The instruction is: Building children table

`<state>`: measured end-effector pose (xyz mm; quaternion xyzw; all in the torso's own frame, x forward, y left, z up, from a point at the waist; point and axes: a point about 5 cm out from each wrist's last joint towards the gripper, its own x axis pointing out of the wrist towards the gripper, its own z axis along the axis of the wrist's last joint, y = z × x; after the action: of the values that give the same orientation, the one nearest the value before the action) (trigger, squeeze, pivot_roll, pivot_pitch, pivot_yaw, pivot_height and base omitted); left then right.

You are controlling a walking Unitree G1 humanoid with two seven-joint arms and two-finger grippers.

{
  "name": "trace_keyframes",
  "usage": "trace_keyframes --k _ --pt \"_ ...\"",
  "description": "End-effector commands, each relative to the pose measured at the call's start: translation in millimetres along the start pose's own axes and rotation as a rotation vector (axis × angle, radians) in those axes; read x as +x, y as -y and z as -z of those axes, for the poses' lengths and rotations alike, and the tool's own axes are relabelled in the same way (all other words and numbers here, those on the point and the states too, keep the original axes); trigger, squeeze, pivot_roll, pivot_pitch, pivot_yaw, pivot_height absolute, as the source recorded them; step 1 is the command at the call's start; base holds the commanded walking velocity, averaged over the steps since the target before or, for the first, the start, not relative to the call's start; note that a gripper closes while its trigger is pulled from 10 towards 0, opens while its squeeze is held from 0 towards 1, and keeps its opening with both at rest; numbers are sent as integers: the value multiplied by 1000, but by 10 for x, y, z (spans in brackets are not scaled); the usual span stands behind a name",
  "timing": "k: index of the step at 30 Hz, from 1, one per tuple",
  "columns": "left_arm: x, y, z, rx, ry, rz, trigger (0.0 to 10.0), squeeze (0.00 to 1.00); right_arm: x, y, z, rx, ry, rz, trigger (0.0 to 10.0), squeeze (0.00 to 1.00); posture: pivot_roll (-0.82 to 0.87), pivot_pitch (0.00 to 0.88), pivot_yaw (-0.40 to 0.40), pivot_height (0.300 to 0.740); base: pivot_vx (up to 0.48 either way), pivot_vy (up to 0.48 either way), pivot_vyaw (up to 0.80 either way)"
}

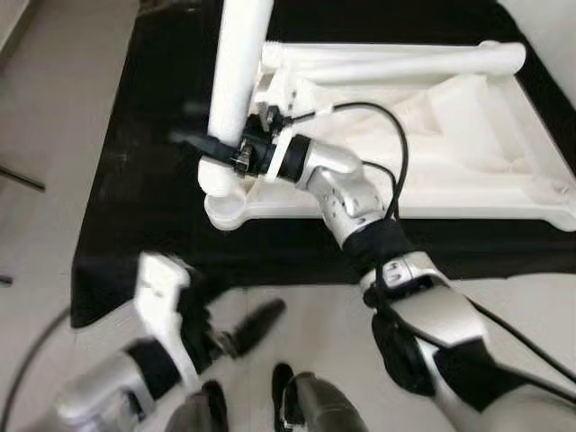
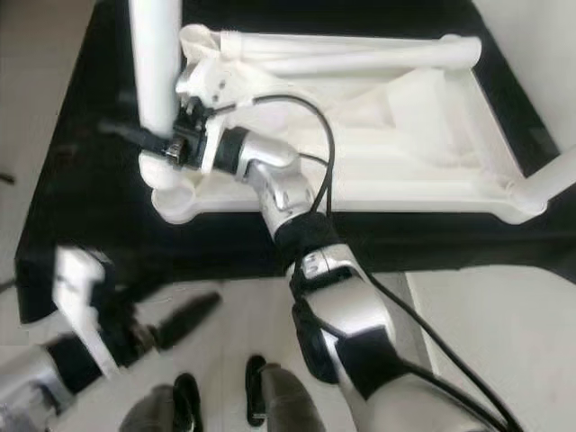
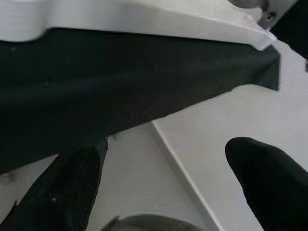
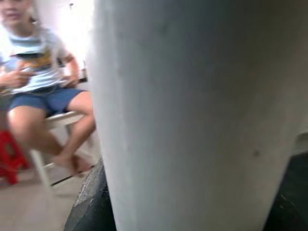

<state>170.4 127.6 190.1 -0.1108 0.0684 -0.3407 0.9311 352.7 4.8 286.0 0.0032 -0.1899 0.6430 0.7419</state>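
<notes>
One white table leg point(image 1: 236, 85), upright, pinched between the black fingers of the right gripper point(image 1: 216, 149) just above its corner socket, presumably to seat it. One white tabletop point(image 1: 468, 153), inverted on a black mat point(image 1: 135, 207), underside up for fitting; a second leg point(image 1: 405, 61) lies across it. Left gripper point(image 1: 247, 331) empty and moving, fingers point(image 3: 62, 192) spread, low over the floor. Upright leg's top cut off; socket joint hidden. Seated person point(image 4: 43, 86) beyond, blurred.

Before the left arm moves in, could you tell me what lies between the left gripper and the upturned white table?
In the left eye view, bare pale floor, then a strip of black mat separate the left gripper from the white table.
</notes>
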Motion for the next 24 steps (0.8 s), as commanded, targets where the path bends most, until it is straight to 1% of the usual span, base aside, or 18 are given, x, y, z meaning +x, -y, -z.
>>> trace_keyframes --k 1,2,3,4,6,7,8,9,11,12,13,14,17,18,19,20,22,24 --pt "-31 50 24 16 -10 -9 10000 0 79 -80 -51 -14 28 -51 10000 0 -148 283 -113 740 0 0 0" --pt "-83 38 106 57 -60 -56 10000 0 117 -184 46 2 24 -65 10000 0 -148 316 -110 740 0 0 0" --pt "-83 38 106 57 -60 -56 10000 0 117 -184 46 2 24 -65 10000 0 -148 316 -110 740 0 0 0" --pt "-134 33 155 93 -92 -90 10000 0 137 -250 103 12 23 -75 10000 0 -147 324 -110 740 0 0 0" --pt "-134 33 155 93 -92 -90 10000 0 137 -250 103 12 23 -75 10000 0 -147 324 -110 740 0 0 0" --pt "-174 28 184 123 -112 -114 10000 0 146 -287 133 21 24 -80 10000 0 -146 327 -110 740 0 0 0" --pt "-174 28 184 123 -112 -114 10000 0 146 -287 133 21 24 -80 10000 0 -146 327 -110 740 0 0 0" --pt "-207 38 199 163 -105 -143 10000 0 126 -283 143 22 18 -74 10000 0 -147 355 -110 740 0 0 0" --pt "-207 38 199 163 -105 -143 10000 0 126 -283 143 22 18 -74 10000 0 -147 355 -110 740 0 0 0" --pt "-216 48 204 194 -89 -169 10000 0 103 -253 141 19 10 -60 10000 0 -150 360 -111 740 0 0 0" --pt "-216 48 204 194 -89 -169 10000 0 103 -253 141 19 10 -60 10000 0 -150 360 -111 740 0 0 0" --pt "-225 73 208 229 -65 -196 10000 0 67 -194 154 2 -21 -20 10000 0 -150 374 -114 740 0 0 0" --pt "-234 115 217 284 -37 -231 10000 0 11 -102 151 -16 -55 41 10000 0 -150 382 -116 740 0 0 0" --pt "-234 115 217 284 -37 -231 10000 0 11 -102 151 -16 -55 41 10000 0 -150 382 -116 740 0 0 0" --pt "-246 146 237 307 -27 -249 10000 0 -41 -21 84 -13 -46 81 10000 0 -149 389 -120 740 0 0 0" --pt "-254 159 248 315 -23 -256 10000 0 -62 8 47 -9 -36 96 10000 0 -149 389 -120 740 0 0 0" --pt "-259 166 254 320 -20 -260 10000 0 -74 26 25 -6 -30 105 10000 0 -149 389 -120 740 0 0 0" --pt "-254 189 263 320 -12 -259 10000 0 -77 46 -43 14 12 108 10000 0 -150 394 -122 740 0 0 0"
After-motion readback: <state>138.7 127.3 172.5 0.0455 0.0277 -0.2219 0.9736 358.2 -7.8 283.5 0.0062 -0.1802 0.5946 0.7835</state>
